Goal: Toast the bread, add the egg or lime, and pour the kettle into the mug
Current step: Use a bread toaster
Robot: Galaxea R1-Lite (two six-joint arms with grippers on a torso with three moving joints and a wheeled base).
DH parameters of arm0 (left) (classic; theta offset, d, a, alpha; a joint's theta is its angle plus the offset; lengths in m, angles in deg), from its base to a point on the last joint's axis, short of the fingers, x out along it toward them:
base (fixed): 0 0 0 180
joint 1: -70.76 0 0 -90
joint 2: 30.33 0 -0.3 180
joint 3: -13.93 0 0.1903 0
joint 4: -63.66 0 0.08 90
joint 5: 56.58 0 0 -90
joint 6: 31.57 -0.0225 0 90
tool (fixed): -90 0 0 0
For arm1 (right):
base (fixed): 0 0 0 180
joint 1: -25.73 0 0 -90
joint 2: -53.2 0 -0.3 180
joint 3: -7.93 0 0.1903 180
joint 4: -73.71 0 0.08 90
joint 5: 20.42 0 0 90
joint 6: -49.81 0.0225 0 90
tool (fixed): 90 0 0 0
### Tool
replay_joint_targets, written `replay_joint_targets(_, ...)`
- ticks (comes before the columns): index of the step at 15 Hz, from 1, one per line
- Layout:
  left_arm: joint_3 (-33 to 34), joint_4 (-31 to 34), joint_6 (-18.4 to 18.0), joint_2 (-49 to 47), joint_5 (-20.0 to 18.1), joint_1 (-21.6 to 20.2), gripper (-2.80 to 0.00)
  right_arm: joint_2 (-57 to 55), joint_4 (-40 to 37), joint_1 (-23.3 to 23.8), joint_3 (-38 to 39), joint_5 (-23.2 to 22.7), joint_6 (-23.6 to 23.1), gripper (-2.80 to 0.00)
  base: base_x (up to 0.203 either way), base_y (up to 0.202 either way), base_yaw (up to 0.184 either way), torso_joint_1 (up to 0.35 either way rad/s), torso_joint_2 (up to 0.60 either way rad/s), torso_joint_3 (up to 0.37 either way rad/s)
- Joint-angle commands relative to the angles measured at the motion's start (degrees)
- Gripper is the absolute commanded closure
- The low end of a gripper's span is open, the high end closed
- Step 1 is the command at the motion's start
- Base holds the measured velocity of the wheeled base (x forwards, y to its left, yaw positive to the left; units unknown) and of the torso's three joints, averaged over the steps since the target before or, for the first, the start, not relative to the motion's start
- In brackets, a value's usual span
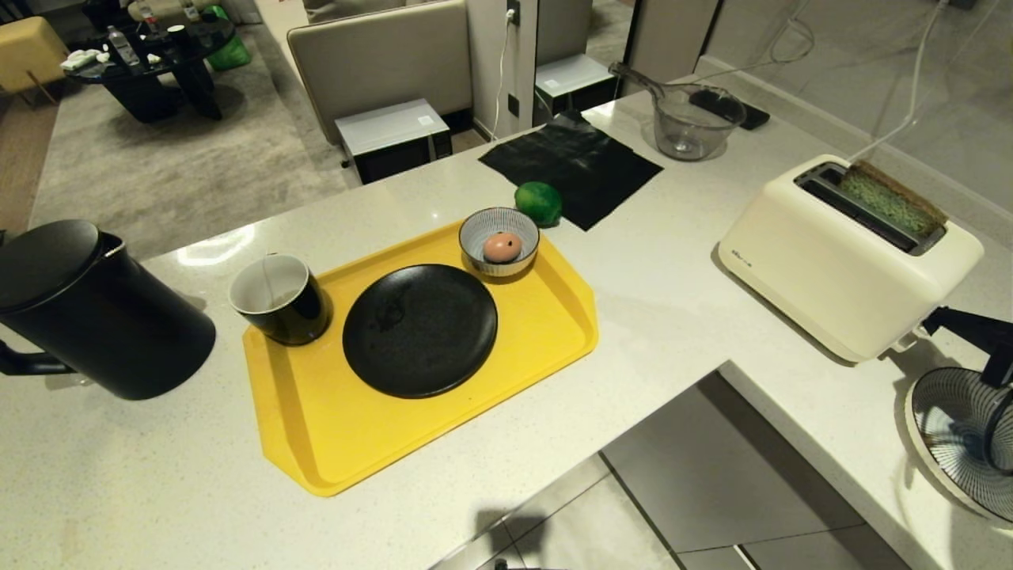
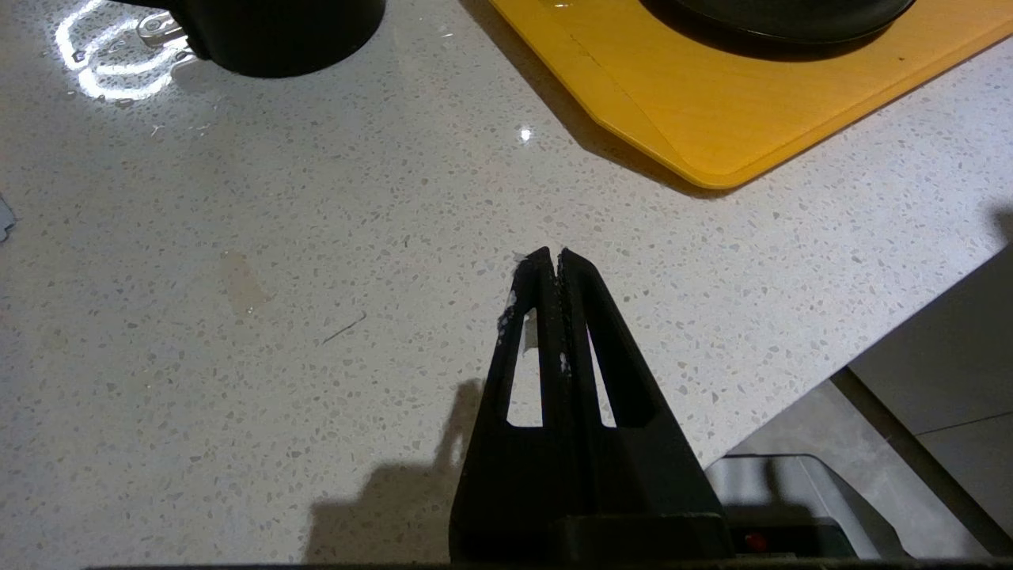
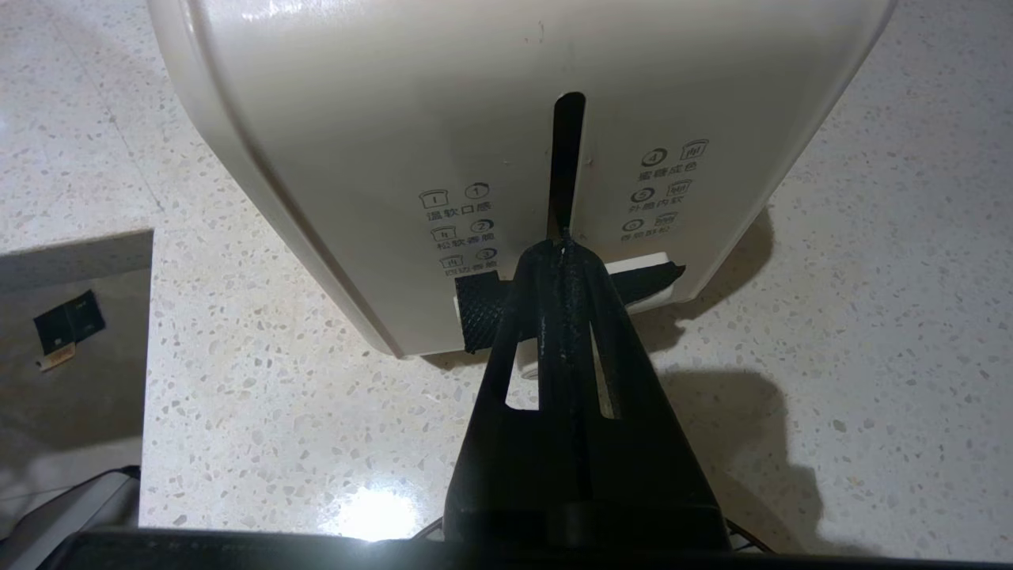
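Observation:
The bread (image 1: 890, 202), pale green with a brown crust, stands in the back slot of the cream toaster (image 1: 831, 269), its top edge showing above the slot. My right gripper (image 3: 563, 247) is shut, tips against the toaster's lever (image 3: 649, 277), which sits at the low end of its track. In the head view the right gripper (image 1: 932, 322) shows at the toaster's near end. The egg (image 1: 502, 247) lies in a striped bowl (image 1: 475, 229); the lime (image 1: 539, 203) sits just behind it. The kettle (image 1: 95, 317) stands far left, the mug (image 1: 278, 299) on the yellow tray (image 1: 332, 427). My left gripper (image 2: 552, 255) hangs shut over bare counter.
A black plate (image 1: 419, 328) sits mid-tray. A black cloth (image 1: 570, 162) and a glass jug (image 1: 692, 123) lie at the back. A striped plate (image 1: 950, 427) sits under my right arm. The counter forms an L, with a floor gap (image 1: 696, 475) at the front.

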Motion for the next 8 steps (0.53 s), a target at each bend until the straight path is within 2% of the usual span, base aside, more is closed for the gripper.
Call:
replay_joint_targets(1, 0.02, 0.0, 0.0, 0.04, 0.0, 0.02, 0.0, 0.25, 0.42, 0.07, -0.01, -0.35, -0.11, 0.0, 0.0, 0.0, 0.0, 0.0, 0.0, 0.0)
replay_joint_targets(8, 0.07, 0.02, 0.0, 0.04, 0.0, -0.06, 0.0, 0.51, 0.51, 0.07, -0.19, 0.79, -0.11, 0.0, 0.0, 0.0, 0.0, 0.0, 0.0, 0.0)
